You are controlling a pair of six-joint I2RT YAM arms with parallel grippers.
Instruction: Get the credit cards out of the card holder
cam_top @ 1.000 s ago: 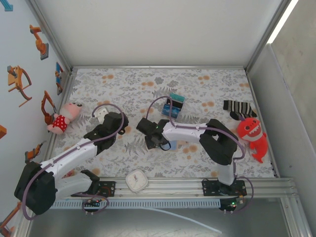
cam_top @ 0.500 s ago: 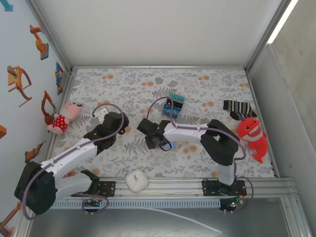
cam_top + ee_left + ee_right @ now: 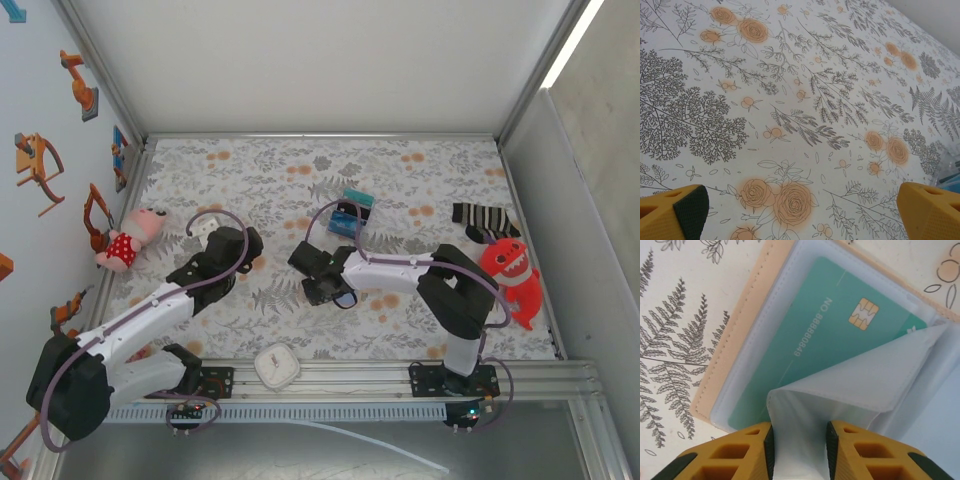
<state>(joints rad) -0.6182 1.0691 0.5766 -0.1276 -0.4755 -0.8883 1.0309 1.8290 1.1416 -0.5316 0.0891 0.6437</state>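
Worktop (image 3: 260, 170) has a floral cloth. A pink plush toy (image 3: 130, 235) lies at the left edge. The left gripper (image 3: 240, 243) is just right of it, left of centre, over bare cloth. In the left wrist view the left gripper (image 3: 800, 210) has its jaws wide apart, one yellow fingertip in each lower corner and nothing between them. A white square object (image 3: 277, 365) sits on the near edge rail, between the two arm bases.

The right gripper (image 3: 325, 285) is about mid-worktop, pointing down on the card holder (image 3: 735, 335). The holder lies open and flat on the cloth beneath the gripper, with a tan outer rim and pale inner sleeves. A green card (image 3: 815, 340) with a chip is in the sleeve, still inside. The right gripper (image 3: 799, 435) has its jaws close together, clamped on a pale inner leaf of the holder. The leaf is lifted and fills the gap between the fingers (image 3: 740, 450).

A teal, blue and black block (image 3: 350, 213) sits just behind the gripper. A striped sock (image 3: 480, 220) and a red shark plush (image 3: 512, 275) lie at the right edge, touching.
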